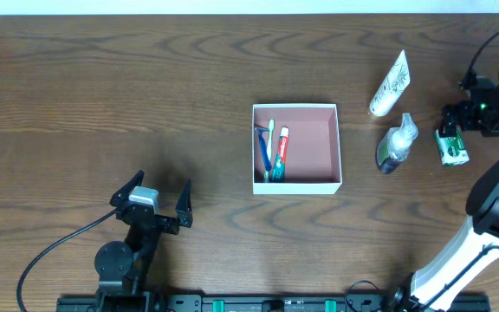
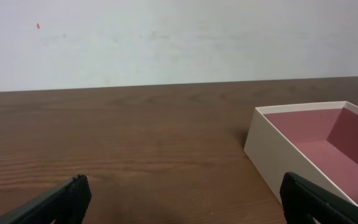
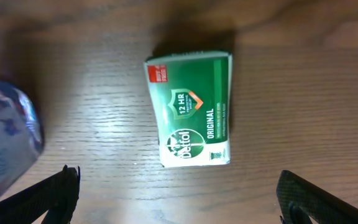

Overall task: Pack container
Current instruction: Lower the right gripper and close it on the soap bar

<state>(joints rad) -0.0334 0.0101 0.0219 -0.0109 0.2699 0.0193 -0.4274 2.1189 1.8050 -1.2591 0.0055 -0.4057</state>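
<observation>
Container [image 1: 317, 147] waiting for more cargo, and it's the right gripper [image 3: 182, 196] on the job: jaws spread wide, nothing between them, hovering over the green soap packet [image 3: 191, 109], which lies flat on the table [image 3: 291, 74]. By my read, the step in hand is picking up that packet. To do it well, drop straight down with a finger on each long side, and add a small wrist twist first, because the packet sits slightly askew to the jaws. Watch the left side too: a blurred bluish shape there, probably the clear bottle [image 1: 397, 143], is close enough to get nudged. Moving outward, that bottle stands just beside the packet, with the white tube [image 1: 391, 84] beyond it. The container sits mid-table, well apart from this gripper on its left, the bottle between them. It already holds a toothbrush [image 1: 268, 147] and toothpaste [image 1: 281, 149] along one wall, leaving the rest of the floor bare. Over on the other flank, the left gripper [image 1: 163, 184] waits near the container's front corner, also wide open and empty.
</observation>
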